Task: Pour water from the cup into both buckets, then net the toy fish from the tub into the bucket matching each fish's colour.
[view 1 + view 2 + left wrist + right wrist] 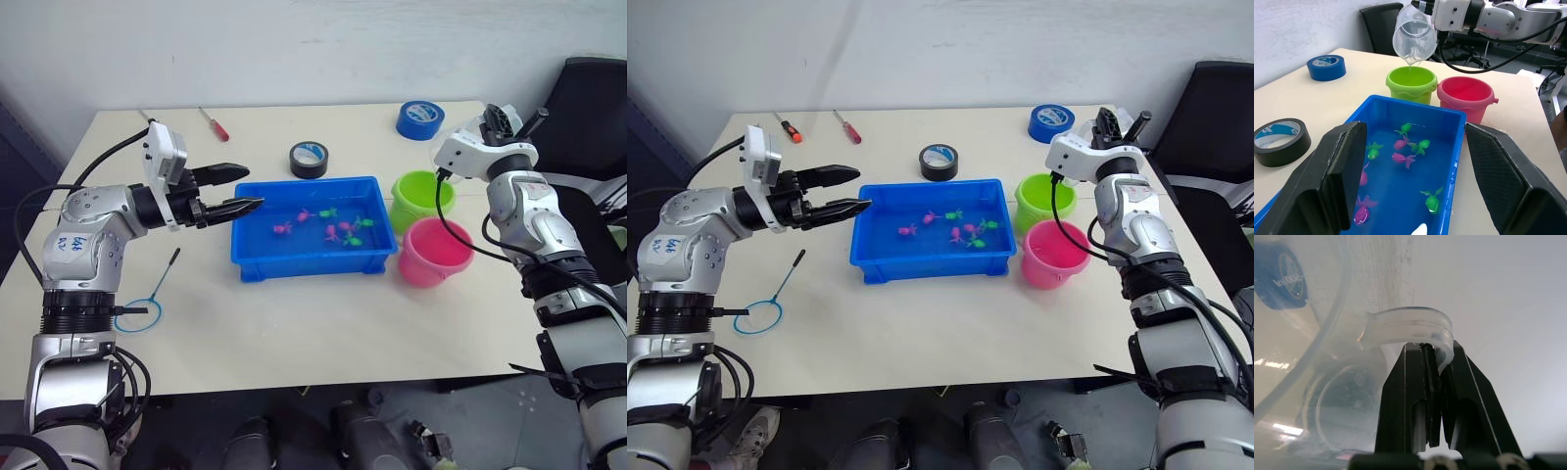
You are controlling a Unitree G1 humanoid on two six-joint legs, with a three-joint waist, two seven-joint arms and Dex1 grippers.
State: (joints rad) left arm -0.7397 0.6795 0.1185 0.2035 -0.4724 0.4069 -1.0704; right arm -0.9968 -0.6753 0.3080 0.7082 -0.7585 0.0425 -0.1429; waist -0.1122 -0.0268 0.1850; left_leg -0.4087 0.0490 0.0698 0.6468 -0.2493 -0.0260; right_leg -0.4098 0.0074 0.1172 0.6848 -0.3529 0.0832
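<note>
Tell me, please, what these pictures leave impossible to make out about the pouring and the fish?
- Water level in the cup: the clear wall in the left wrist view shows no visible line.
- Inside of the green bucket and pink bucket: their walls hide any water.
- The toy fish: too small in the eye views to tell shapes.
- The net: mesh too fine to see.

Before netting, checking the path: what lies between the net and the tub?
Bare tabletop between net and tub, seen in the left eye view.

Left arm bent inward, black two-fingered left gripper (233,190) spread wide, right arm raised, black-fingered right gripper (1432,382) pinched closed
</note>
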